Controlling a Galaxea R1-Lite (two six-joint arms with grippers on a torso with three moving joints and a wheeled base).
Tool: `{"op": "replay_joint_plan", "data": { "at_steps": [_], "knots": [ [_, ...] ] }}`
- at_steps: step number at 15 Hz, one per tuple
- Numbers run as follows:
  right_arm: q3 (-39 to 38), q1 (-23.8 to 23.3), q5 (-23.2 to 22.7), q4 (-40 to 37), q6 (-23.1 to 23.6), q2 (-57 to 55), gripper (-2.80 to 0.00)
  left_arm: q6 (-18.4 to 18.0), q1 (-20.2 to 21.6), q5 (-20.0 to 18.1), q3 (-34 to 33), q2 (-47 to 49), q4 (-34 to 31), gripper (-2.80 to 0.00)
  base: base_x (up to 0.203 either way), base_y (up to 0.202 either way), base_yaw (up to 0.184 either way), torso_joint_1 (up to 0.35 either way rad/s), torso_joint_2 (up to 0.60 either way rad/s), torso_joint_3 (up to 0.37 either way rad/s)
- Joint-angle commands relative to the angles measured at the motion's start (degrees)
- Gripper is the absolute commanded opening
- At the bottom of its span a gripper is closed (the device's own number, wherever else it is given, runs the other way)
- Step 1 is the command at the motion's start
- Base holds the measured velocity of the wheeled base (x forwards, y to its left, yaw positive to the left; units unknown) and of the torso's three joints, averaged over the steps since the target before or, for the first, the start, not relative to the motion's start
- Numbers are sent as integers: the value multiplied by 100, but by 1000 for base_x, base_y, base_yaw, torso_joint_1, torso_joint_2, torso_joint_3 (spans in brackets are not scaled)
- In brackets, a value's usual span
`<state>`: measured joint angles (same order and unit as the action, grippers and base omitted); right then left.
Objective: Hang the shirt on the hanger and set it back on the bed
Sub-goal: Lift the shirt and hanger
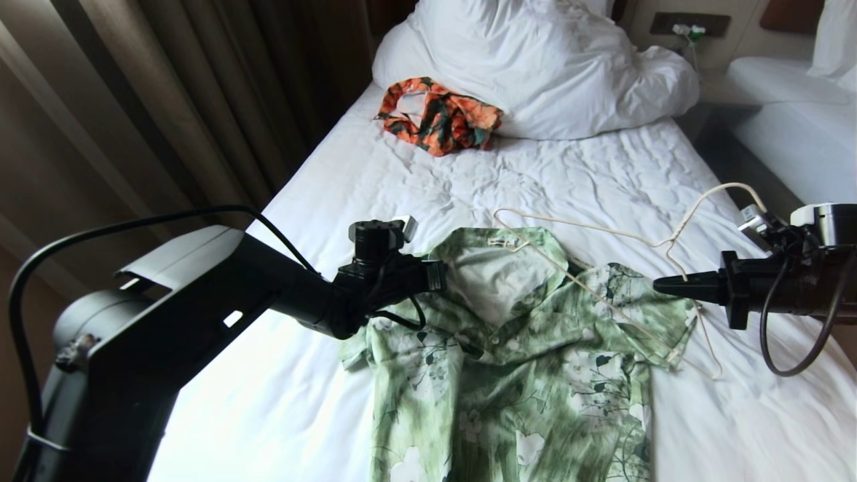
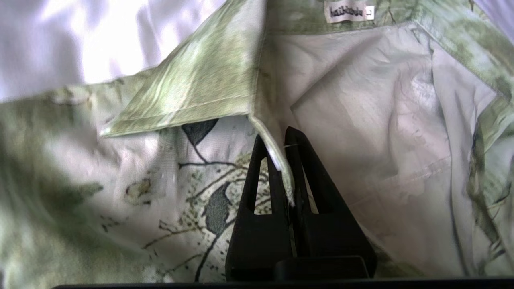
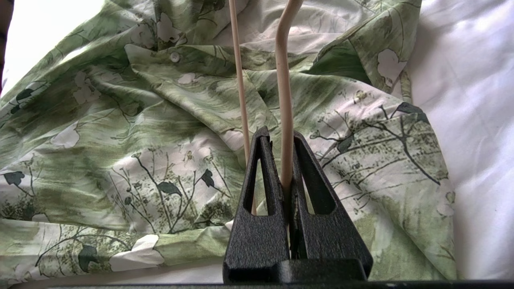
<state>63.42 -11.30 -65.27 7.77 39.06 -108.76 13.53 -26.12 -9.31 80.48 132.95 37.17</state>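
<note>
Left gripper (image 2: 286, 168) pinches the shirt (image 1: 515, 375) placket below its collar; right gripper (image 3: 283, 160) clamps the hanger (image 1: 602, 268) wire, lying atop. I judge threading barely begun; bed (image 1: 375, 187) return left.

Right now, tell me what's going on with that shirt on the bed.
The robot is partway through hanging the green floral shirt, which lies open and face up on the bed. Its left tool is shut on the shirt's front edge just below the collar. Its right tool is shut on the cream wire hanger, which lies across the collar and the shoulder on the robot's right. The hanger does not look fully seated inside the shirt yet. An orange floral garment sits near the pillow, untouched.
</note>
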Motion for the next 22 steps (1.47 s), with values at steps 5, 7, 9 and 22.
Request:
{"op": "replay_joint_plan", "data": {
  "at_steps": [5, 7, 9, 22],
  "knots": [
    [237, 413, 472, 13, 32, -380, -280, 9, -59, 25, -164, -649, 32, -280, 0, 0, 0, 0, 0, 0],
    [276, 602, 622, -3, 23, -418, -280, 9, -141, 40, -277, -958, 19, -280, 0, 0, 0, 0, 0, 0],
    [293, 691, 725, 18, 23, -480, -280, -1, -296, 50, -461, -1255, 11, -280, 0, 0, 0, 0, 0, 0],
    [887, 1327, 712, 22, -751, -246, -280, -8, -1116, 263, -597, -1816, -149, -280, 0, 0, 0, 0, 0, 0]
  ]
}}
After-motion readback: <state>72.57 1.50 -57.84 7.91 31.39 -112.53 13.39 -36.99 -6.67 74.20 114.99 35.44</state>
